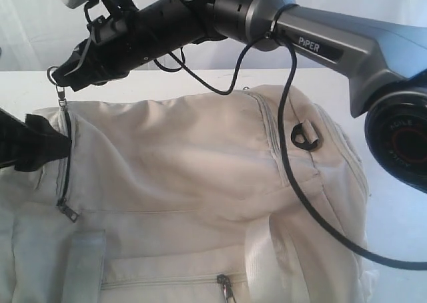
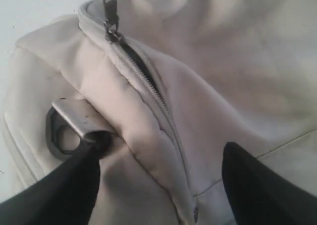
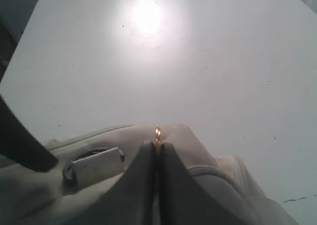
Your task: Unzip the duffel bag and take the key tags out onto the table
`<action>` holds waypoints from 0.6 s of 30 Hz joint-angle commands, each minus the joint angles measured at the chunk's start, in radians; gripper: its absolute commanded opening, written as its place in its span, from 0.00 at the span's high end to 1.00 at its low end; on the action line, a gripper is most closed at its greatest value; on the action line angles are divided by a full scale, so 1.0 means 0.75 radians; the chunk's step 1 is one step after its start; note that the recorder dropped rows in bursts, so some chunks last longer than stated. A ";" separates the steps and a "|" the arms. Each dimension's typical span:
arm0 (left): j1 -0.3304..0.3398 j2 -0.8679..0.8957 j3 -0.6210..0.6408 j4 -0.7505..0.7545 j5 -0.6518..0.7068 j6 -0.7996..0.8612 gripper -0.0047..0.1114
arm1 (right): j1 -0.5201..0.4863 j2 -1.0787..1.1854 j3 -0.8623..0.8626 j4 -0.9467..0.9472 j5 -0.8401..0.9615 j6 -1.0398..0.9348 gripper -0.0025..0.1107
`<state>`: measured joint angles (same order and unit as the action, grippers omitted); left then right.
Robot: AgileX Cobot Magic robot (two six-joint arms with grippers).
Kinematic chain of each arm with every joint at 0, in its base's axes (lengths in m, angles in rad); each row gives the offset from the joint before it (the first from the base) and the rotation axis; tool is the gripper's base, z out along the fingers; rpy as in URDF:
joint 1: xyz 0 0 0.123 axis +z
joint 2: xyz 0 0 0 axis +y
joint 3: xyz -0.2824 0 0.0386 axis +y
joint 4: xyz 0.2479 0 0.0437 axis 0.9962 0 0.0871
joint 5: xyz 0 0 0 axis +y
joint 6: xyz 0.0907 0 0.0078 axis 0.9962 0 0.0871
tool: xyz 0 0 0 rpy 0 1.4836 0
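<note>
Zipper pull (image 2: 110, 22) of the duffel bag (image 1: 200, 149) sits clenched in the right pincer (image 3: 157, 145) (left pincer (image 2: 163, 145) gapes nearby).

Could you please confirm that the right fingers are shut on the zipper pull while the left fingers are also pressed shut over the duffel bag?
Not quite. The left fingers are spread wide apart, one on each side of the zipper of the duffel bag, as the left wrist view shows. The right fingers are indeed shut on the zipper pull.
</note>
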<state>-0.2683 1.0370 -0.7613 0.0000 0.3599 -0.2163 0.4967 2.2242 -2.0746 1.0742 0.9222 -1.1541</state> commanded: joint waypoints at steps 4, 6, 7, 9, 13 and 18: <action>-0.004 0.152 -0.002 -0.019 -0.105 0.010 0.37 | -0.016 0.002 -0.015 0.030 0.022 -0.016 0.98; -0.004 0.178 -0.002 -0.019 -0.108 0.010 0.42 | -0.016 0.002 -0.015 0.030 0.019 -0.016 0.98; -0.004 0.188 -0.002 -0.019 -0.104 0.010 0.45 | -0.020 0.002 -0.015 0.028 0.018 -0.016 0.98; -0.001 0.209 -0.002 -0.014 -0.102 0.010 0.55 | -0.024 0.002 -0.015 0.028 0.016 -0.016 0.98; 0.001 0.215 -0.002 0.048 -0.056 0.010 0.86 | -0.027 0.002 -0.015 0.028 -0.028 -0.013 0.98; 0.001 0.209 -0.002 0.087 0.085 0.008 0.96 | -0.027 0.046 -0.015 0.031 -0.073 -0.011 0.98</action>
<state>-0.2683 1.1972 -0.7637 0.0502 0.3340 -0.2114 0.4865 2.2428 -2.0804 1.0762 0.9121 -1.1541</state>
